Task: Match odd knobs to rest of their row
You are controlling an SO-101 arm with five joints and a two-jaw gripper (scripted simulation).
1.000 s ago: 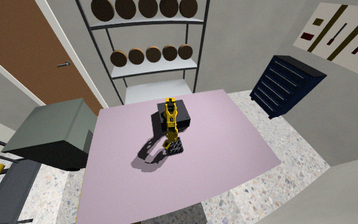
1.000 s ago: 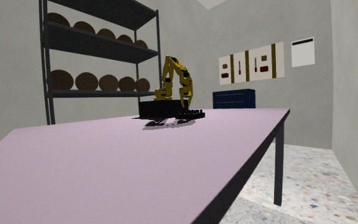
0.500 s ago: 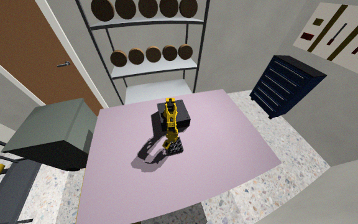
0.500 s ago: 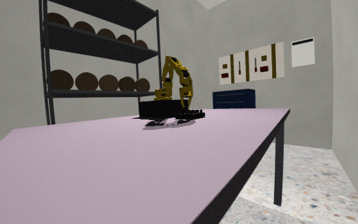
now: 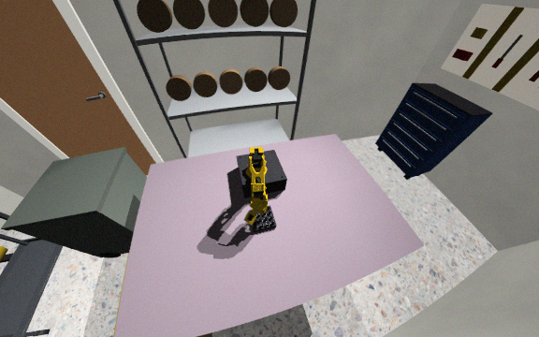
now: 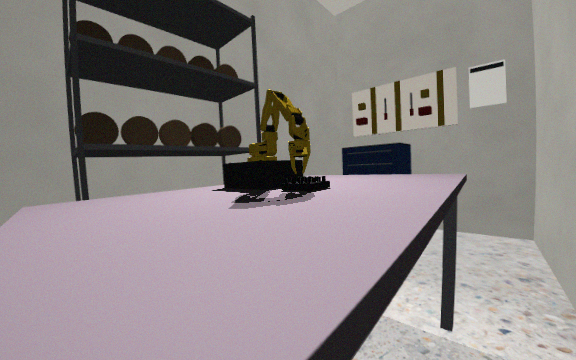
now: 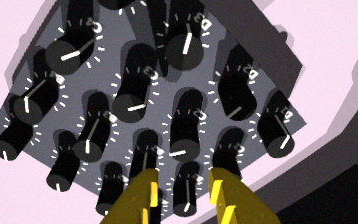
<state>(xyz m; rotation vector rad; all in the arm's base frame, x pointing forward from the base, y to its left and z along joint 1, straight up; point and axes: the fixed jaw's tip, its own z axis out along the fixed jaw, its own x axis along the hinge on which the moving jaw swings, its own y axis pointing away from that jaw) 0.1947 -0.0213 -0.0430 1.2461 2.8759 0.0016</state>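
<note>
The knob box [image 7: 150,100] is a dark panel with several black knobs, each with a white pointer line and tick marks; it fills the wrist view. It also lies on the pink table in the top view [image 5: 264,220] and the exterior view [image 6: 309,181]. My yellow gripper [image 7: 184,192] hangs just above the box's near edge. Its two fingers are slightly apart and straddle one knob [image 7: 186,186] of the nearest row, with gaps on both sides. The arm [image 5: 255,187] hides part of the box in the top view.
The arm's black base block [image 5: 262,170] stands right behind the knob box. A metal shelf [image 5: 223,70] with brown discs is beyond the table's far edge. A grey-green cabinet [image 5: 78,197] is at the left and a blue drawer unit [image 5: 430,126] at the right.
</note>
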